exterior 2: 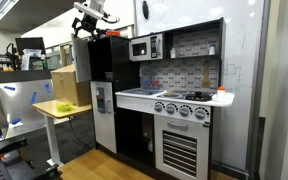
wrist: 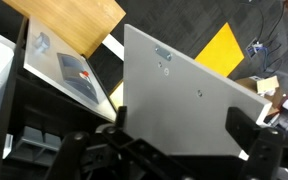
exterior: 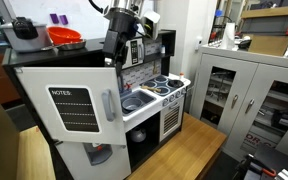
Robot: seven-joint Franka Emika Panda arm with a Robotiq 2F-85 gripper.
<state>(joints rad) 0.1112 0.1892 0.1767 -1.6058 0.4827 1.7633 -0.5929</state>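
Lab room, toy kitchen (exterior 2: 174, 100): my open gripper (exterior: 112, 55) hangs over the door (exterior: 69, 105); probably light, stiff, graspable at top edge.

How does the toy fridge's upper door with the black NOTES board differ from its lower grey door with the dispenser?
The upper door with the black NOTES board stands swung open; the lower grey door with the dispenser looks shut, flush with the fridge. The upper door carries a lined board, the lower door a dispenser recess. Both are pale doors of one fridge.
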